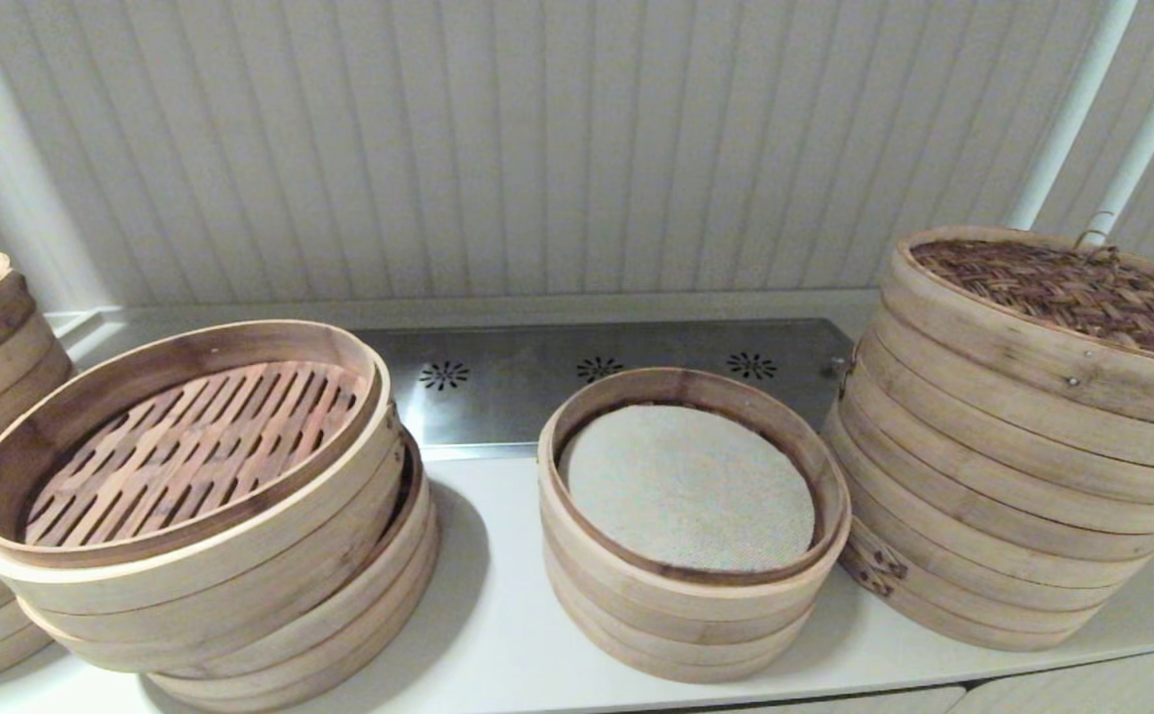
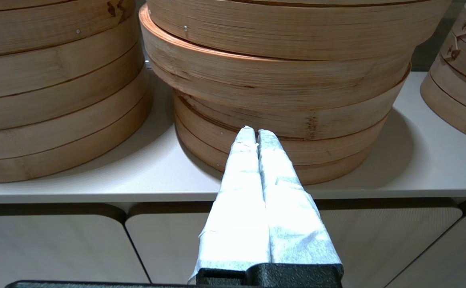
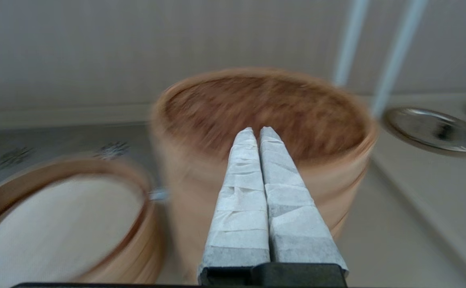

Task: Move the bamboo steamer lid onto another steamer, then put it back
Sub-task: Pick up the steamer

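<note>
The right gripper (image 3: 257, 130), fingers pressed together and empty, pointed over the round brown herringbone-woven bamboo steamer lid (image 3: 263, 112); the left gripper (image 2: 256, 132), likewise closed, hung low.

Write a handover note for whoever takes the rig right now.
Left gripper: shut, empty, low before the counter's front edge, facing the slatted-basket stack.
Right gripper: shut, empty, in the air facing the lid.
Lid: sits on the tall stack, far right.
Small steamer: open, cloth liner showing.
Done: lid is on the tall stack.
Left: putting it back, probably on the small steamer.
</note>
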